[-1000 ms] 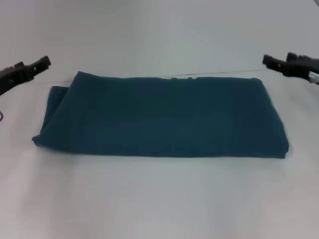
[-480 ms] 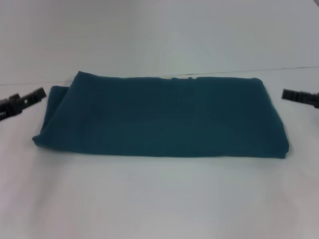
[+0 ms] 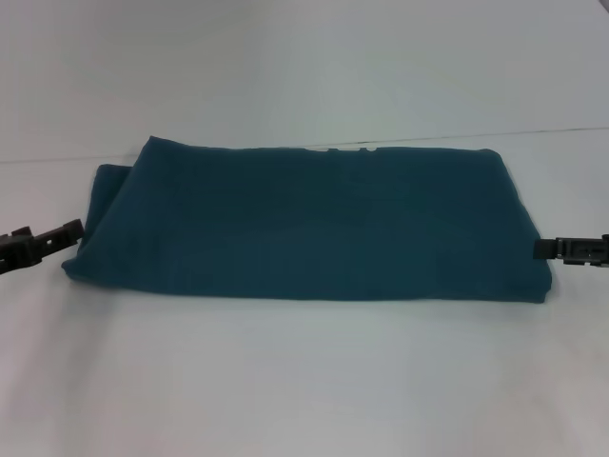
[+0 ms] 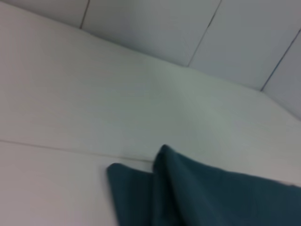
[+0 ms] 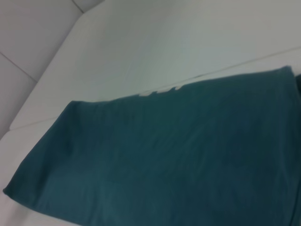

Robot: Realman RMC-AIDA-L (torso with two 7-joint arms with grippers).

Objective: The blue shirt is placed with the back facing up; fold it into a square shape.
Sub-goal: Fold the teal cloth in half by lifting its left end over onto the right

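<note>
The blue shirt [image 3: 309, 224] lies folded into a wide rectangle in the middle of the white table [image 3: 304, 381]. A sliver of off-white lettering [image 3: 338, 149] peeks out at its far edge. My left gripper [image 3: 68, 229] sits just off the shirt's left end, low near the table. My right gripper [image 3: 540, 249] sits at the shirt's right end, near its front right corner. The left wrist view shows the shirt's layered left corner [image 4: 188, 193]. The right wrist view shows the shirt's plain top side [image 5: 169, 155].
A seam line [image 3: 571, 130] crosses the table behind the shirt. A pale tiled wall [image 4: 188, 23] rises beyond the table.
Both grippers have come down and toward me from the shirt's far corners to the shirt's left and right ends. The shirt has not moved.
</note>
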